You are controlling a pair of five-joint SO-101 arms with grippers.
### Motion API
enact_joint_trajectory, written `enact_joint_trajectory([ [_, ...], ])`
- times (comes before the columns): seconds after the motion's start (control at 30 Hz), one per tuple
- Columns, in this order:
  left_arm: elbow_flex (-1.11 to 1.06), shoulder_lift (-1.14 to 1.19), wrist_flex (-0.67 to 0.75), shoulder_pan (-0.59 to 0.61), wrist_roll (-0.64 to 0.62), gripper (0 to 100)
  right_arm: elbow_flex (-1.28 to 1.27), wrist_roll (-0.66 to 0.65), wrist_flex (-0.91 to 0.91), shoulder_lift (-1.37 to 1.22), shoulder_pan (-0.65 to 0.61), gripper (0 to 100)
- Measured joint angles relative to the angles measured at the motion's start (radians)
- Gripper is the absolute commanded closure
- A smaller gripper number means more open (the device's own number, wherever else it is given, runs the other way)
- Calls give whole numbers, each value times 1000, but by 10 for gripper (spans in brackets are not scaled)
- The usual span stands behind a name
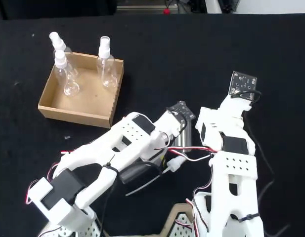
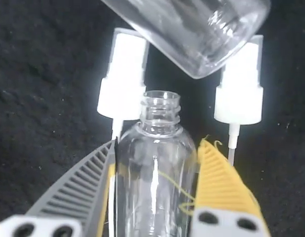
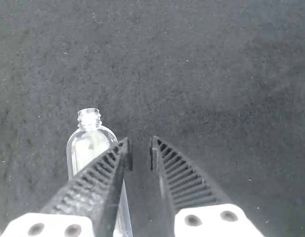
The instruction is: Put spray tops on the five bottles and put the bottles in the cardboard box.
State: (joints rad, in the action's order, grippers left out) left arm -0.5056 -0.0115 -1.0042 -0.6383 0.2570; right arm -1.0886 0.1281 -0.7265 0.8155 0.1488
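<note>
Our left gripper [image 2: 157, 148] clamps an uncapped clear bottle [image 2: 154, 197] — two white spray tops [image 2: 122, 74] lie on the black table [image 2: 38, 98] just past its neck. Our right gripper [image 3: 140, 150] is narrowly parted, holding nothing — another open bottle [image 3: 88, 140] lies beside it. Topped bottles [image 1: 108, 61] stand in the cardboard box [image 1: 78, 116], far left.
</note>
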Motion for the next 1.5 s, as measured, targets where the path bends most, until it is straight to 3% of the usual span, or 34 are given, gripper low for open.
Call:
enact_joint_trajectory([
  [0.2, -17, -5, 11, 0, 0, 830, 0, 0, 0, 0, 0, 924],
  [0.4, 44, -184, -204, 20, 31, 830, 0, 0, 0, 0, 0, 924],
  [0.63, 68, -517, -420, 279, 101, 830, 0, 0, -3, 0, -8, 924],
  [0.77, 51, -689, -465, 433, 104, 830, 0, 0, -43, 0, -104, 924],
  [0.87, -46, -833, -410, 597, 104, 830, 0, 0, -58, 0, -195, 924],
  [1.0, -279, -1042, -213, 825, 104, 830, 0, 0, -72, 0, -295, 924],
  [1.1, -448, -1201, -84, 933, 54, 830, 14, -17, -123, 0, -358, 923],
  [1.23, -598, -1376, 6, 984, -28, 830, 83, -25, -189, -15, -480, 907],
  [1.4, -724, -1514, 32, 993, -120, 830, 126, 61, -201, -150, -618, 779],
  [1.5, -781, -1576, 32, 993, -157, 830, 152, 130, -206, -258, -649, 809],
])
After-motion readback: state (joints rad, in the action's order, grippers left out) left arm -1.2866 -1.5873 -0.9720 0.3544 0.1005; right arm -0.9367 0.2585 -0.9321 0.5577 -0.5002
